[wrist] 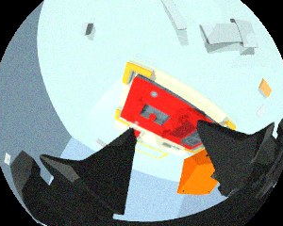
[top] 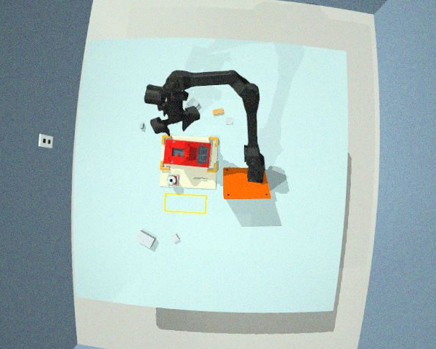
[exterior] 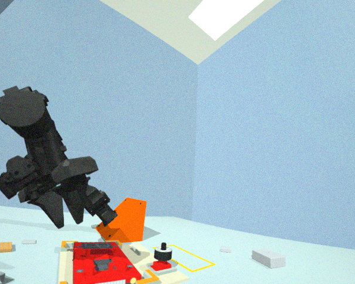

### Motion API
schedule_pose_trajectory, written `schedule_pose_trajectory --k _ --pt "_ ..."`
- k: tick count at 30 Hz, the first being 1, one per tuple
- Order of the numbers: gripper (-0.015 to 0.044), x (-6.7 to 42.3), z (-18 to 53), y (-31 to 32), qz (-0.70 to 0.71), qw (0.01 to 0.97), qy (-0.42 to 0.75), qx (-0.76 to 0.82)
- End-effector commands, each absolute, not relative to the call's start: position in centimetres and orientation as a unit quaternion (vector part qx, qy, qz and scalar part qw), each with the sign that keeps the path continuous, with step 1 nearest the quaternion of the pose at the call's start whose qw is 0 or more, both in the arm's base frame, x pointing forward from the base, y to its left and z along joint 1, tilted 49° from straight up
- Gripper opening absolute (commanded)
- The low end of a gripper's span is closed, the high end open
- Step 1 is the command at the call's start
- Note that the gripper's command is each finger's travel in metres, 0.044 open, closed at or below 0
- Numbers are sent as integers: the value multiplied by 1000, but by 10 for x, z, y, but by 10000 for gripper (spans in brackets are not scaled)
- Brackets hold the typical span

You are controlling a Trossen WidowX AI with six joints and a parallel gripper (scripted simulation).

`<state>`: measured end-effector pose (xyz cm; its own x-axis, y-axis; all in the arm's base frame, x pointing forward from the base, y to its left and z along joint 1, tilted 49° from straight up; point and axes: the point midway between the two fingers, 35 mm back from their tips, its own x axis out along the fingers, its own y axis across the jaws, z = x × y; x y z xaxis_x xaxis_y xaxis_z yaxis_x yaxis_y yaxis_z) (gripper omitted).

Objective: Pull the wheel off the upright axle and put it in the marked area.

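Your gripper hung partly open with nothing between its fingers, above the far edge of the red board. The wheel sat on its axle at the near left corner of the cream base, just beyond the yellow outline. You had 1 main risk: a tilted descent could clip the red board or strike the wheel's rim and jam it on the axle.
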<state>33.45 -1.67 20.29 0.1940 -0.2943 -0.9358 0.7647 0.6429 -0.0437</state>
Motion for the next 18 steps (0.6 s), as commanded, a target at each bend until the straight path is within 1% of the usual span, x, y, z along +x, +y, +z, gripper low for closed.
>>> schedule_pose_trajectory --k 1,9,18 --pt "300 347 172 17 -342 740 569 113" --pt "300 354 114 80 -303 724 612 -95" --pt "300 342 53 146 -248 686 604 -321"
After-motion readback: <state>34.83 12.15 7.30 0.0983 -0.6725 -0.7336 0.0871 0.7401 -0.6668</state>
